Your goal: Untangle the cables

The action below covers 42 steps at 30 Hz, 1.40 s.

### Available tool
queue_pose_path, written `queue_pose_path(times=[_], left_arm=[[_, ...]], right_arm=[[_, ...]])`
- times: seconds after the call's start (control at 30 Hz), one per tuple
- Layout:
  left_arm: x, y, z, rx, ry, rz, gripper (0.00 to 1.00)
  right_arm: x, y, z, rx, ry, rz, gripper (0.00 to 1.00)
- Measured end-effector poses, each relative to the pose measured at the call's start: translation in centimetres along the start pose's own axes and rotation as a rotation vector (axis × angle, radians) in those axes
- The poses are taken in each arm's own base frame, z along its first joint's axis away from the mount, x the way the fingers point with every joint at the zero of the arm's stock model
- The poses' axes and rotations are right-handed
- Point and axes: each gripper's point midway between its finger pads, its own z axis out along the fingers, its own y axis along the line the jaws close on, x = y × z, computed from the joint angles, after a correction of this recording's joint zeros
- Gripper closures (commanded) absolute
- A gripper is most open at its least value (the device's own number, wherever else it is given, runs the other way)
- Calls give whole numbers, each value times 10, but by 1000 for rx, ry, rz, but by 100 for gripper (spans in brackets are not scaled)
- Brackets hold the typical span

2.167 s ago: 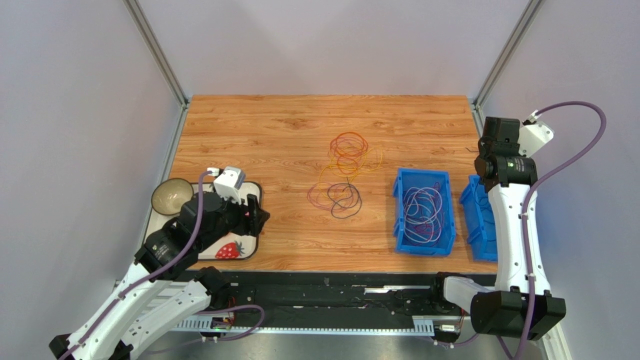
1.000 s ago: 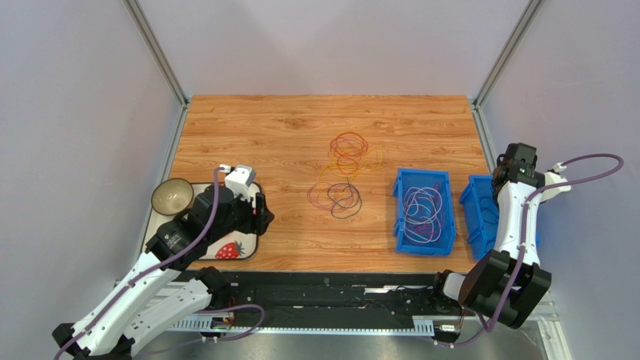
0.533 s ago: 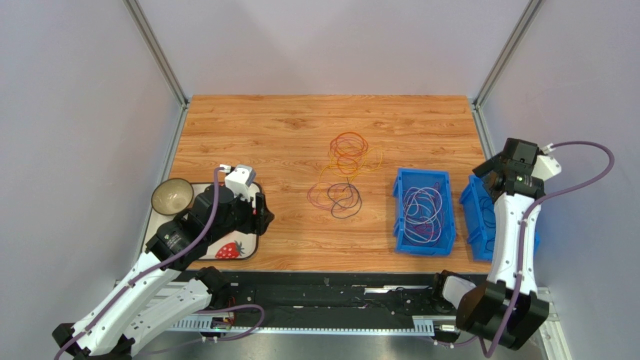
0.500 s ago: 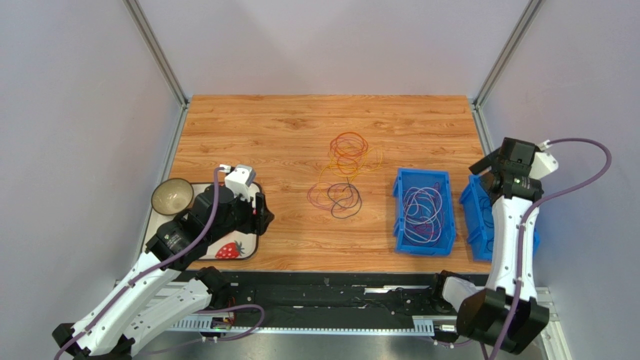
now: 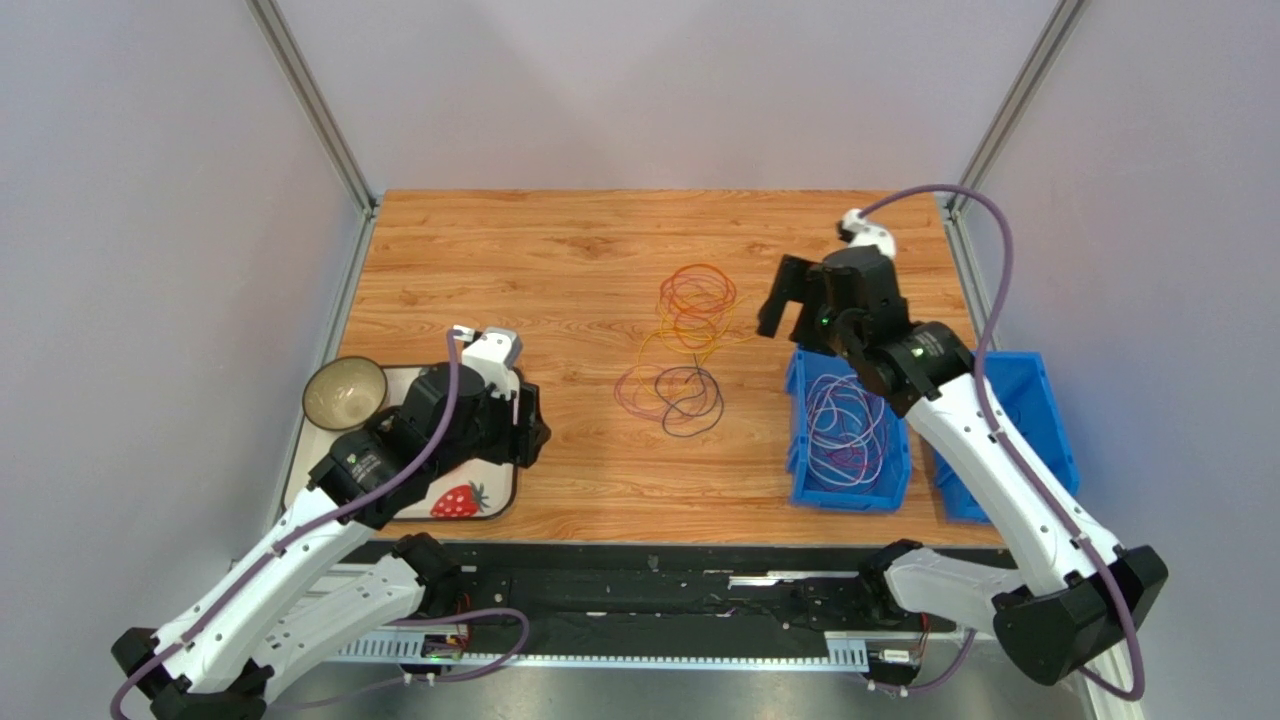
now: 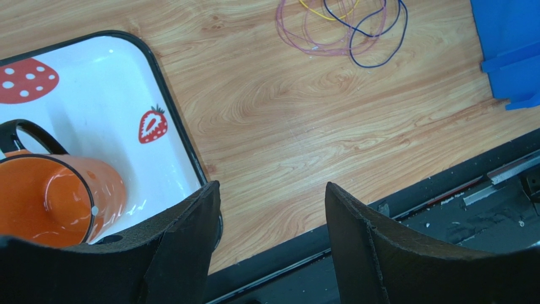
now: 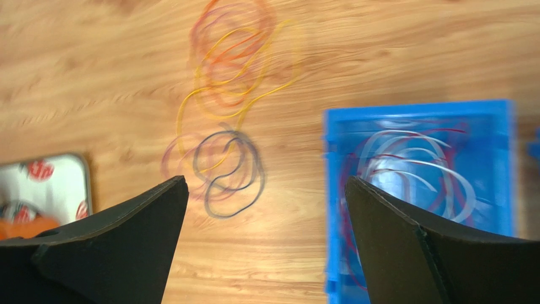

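Observation:
The cables (image 5: 684, 348) lie tangled on the wooden table's middle: orange and yellow loops at the far end, purple and dark loops nearer. More white and purple cables (image 5: 845, 423) fill a blue bin (image 5: 795, 432). My right gripper (image 5: 796, 308) hovers open and holds nothing, above the bin's far left corner, just right of the tangle. The right wrist view shows the tangle (image 7: 228, 95) and the bin (image 7: 412, 109) beyond that gripper (image 7: 266, 183). My left gripper (image 5: 526, 420) stands open and holds nothing at the tray's right edge. Its wrist view has the cables (image 6: 342, 25) far ahead of the gripper (image 6: 271, 187).
A strawberry-print tray (image 5: 484, 504) sits at the near left with an orange mug (image 6: 57, 196) on it and a bowl (image 5: 343, 393) at its far corner. A second blue bin (image 5: 1037, 420) stands at the right edge. A black rail (image 6: 355, 221) borders the table's near edge.
The right arm swung left from the far-right bin to above the first bin's far corner, and its jaws opened. The left arm shifted slightly.

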Motion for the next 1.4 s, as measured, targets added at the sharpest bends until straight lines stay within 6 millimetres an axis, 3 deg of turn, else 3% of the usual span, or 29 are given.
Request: queue_pose_path(times=[0.13,0.23,0.37,0.5,0.67,0.77,0.9,1.17,1.4], left_arm=[[-3,2,2,-15,-10,-12,30],[-6,-4,12,-3,-11,-40,33],[-1,-16,43,20,39,-68,34],[12,-29,88,17,126,-52,37],[32,-45,134,18,220,-15,40],[33,-61,156,40,237,13,48],[27,-81,184,80,238,69,46],[39,-89,208,135,268,192,30],[38,-93,217,195,247,309,27]], right_arm=[[31,52,1,-151,61,-104,0],[56,66,4,-197,115,-145,0],[77,57,11,-185,163,-162,1],[93,46,9,-175,188,-171,0],[92,39,1,-178,175,-167,1],[94,37,-1,-179,173,-166,0],[105,29,1,-165,198,-175,0],[111,26,4,-156,211,-188,0],[116,25,8,-149,229,-202,0]])
